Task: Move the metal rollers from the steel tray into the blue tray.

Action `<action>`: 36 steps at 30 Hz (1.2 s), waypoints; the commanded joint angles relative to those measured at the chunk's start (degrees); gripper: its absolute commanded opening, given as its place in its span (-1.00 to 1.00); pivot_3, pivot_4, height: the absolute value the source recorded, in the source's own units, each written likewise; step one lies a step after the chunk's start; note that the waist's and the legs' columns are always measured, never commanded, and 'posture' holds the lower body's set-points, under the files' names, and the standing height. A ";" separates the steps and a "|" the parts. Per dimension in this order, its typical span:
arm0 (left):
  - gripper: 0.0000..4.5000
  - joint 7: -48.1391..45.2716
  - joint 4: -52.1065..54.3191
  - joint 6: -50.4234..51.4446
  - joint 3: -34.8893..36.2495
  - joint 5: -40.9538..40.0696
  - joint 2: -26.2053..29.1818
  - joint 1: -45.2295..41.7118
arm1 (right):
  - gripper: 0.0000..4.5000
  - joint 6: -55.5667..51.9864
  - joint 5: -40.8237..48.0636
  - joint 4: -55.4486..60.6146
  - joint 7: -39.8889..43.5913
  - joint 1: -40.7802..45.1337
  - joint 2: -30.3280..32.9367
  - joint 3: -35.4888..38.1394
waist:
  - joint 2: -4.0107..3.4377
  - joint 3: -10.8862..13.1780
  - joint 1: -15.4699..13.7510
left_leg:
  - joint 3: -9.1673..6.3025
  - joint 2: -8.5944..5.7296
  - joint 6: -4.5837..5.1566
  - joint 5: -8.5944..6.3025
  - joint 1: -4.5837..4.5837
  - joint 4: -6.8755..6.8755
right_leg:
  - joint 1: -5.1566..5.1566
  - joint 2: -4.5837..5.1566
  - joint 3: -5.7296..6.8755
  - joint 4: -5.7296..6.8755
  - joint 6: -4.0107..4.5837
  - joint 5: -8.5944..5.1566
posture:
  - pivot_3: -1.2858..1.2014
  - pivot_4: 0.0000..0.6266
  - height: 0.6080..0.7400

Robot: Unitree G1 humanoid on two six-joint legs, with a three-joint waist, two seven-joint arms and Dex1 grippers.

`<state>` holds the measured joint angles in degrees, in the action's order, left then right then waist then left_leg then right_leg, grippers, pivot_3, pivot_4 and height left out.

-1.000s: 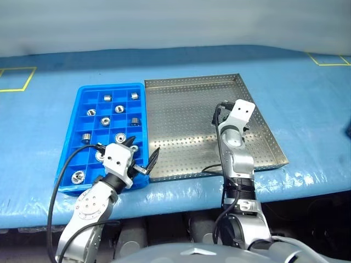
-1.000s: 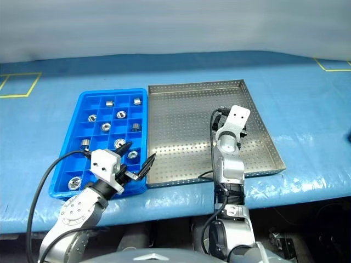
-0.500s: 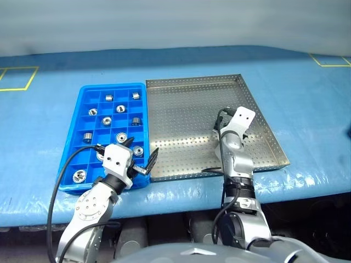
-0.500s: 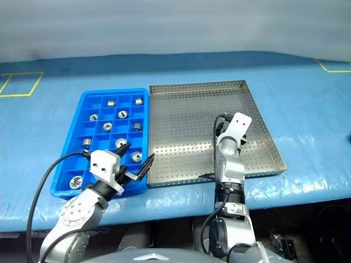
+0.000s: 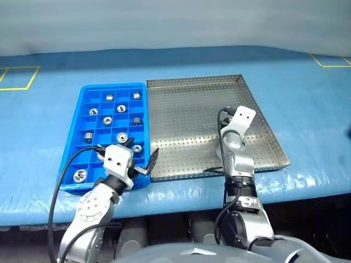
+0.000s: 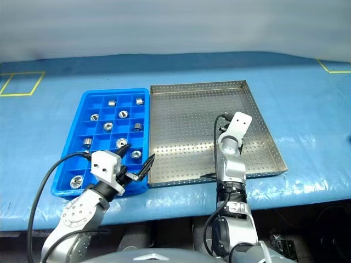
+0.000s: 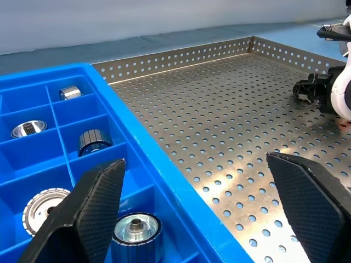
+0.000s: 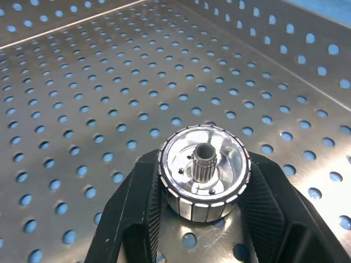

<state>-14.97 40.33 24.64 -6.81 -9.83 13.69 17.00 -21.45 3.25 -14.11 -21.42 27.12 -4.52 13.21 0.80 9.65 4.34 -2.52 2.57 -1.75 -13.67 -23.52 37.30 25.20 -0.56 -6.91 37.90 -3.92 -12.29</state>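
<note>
A: Right wrist view: the right hand (image 8: 204, 219) has its two black fingers clamped on one metal roller (image 8: 204, 172) over the steel tray (image 8: 109, 82).

B: And the left hand (image 5: 140, 156)?

A: Fingers wide apart, holding nothing, above the near edge of the blue tray (image 5: 77, 118), which carries other rollers (image 5: 122, 108) on the worktop (image 5: 307, 98).

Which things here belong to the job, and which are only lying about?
Belong to the job:
- roller held in the right hand
- rollers already in the blue tray
- steel tray
- left hand, open, near the blue tray

Only lying about:
- blue table cover
- yellow tape squares
</note>
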 commanded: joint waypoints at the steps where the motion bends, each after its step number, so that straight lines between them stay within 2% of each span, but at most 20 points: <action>1: 1.00 1.12 2.04 -1.24 0.23 0.26 -0.56 0.83 | -0.24 0.99 -1.71 8.82 3.65 0.10 0.12 -5.74 | -0.03 0.00 0.01 | 0.00 0.00 0.00 0.00 0.00 -0.01 | 0.01 0.00 0.00 0.00 0.00 0.00 | 0.11 -0.52 1.00; 7: 1.00 4.14 2.92 -2.35 1.06 1.45 -1.98 2.92 | -0.24 -4.30 0.71 16.02 13.78 2.13 0.59 -12.90 | -0.03 0.00 -0.85 | -0.02 0.02 0.00 0.00 0.01 -0.01 | 0.00 -0.01 0.02 0.02 0.01 -0.02 | 0.14 -0.52 1.00; 12: 1.00 7.44 4.23 -5.71 3.50 2.41 -4.39 6.95 | -0.24 -11.17 5.73 18.08 27.18 4.85 0.96 -20.29 | -0.03 0.00 -1.46 | 0.00 0.01 0.01 0.00 0.01 -0.01 | -0.01 0.00 0.01 -0.02 0.08 -0.05 | 0.19 -0.52 1.00; 16: 1.00 7.53 6.22 -8.21 4.16 2.49 -4.73 12.99 | -0.24 -16.11 10.05 17.93 36.89 5.63 0.59 -25.64 | -0.02 0.00 -3.35 | -0.09 0.04 0.00 0.00 0.01 -0.09 | 0.03 -0.04 0.09 0.01 0.10 -0.07 | 0.25 -0.52 1.00; 20: 1.00 6.75 7.42 -10.31 4.24 2.95 -3.92 17.96 | -0.24 -16.51 10.68 17.97 42.42 5.67 1.55 -29.69 | 0.01 0.02 -5.16 | -0.08 0.03 0.00 0.00 -0.04 -0.13 | 0.09 -0.01 0.10 -0.03 0.42 -0.27 | 0.29 -0.52 1.00; 23: 1.00 5.69 8.50 -13.44 5.05 3.59 -2.89 25.04 | -0.24 -16.84 11.33 17.95 47.99 5.28 2.56 -34.41 | 0.07 0.02 -6.21 | -0.01 0.02 0.00 0.00 -0.04 -0.09 | 0.08 0.02 0.09 -0.10 0.43 -0.29 | 0.32 -0.52 1.00; 30: 1.00 3.43 9.35 -19.89 4.82 2.74 -2.18 34.15 | -0.24 -18.46 11.14 19.83 54.99 1.14 6.67 -41.48 | 0.18 0.04 -8.00 | 0.04 0.04 -0.01 -0.01 -0.05 -0.10 | 0.16 0.05 0.09 -0.13 0.47 -0.33 | 0.36 -0.52 1.00; 36: 1.00 2.98 9.23 -20.65 3.98 2.76 -2.22 35.15 | -0.24 -20.95 11.00 21.21 57.42 -1.74 9.94 -43.65 | 0.20 0.05 -9.36 | 0.11 0.04 -0.02 -0.02 -0.06 -0.11 | 0.24 0.09 0.08 -0.19 0.46 -0.34 | 0.35 -0.52 1.00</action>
<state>-11.77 47.32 5.50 -2.45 -6.98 11.39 51.97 -41.31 13.96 6.09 34.97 26.53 4.80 -29.34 1.00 9.70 -5.02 -2.41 2.60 -1.77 -13.69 -23.58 37.20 25.45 -0.47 -6.83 37.71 -3.46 -12.63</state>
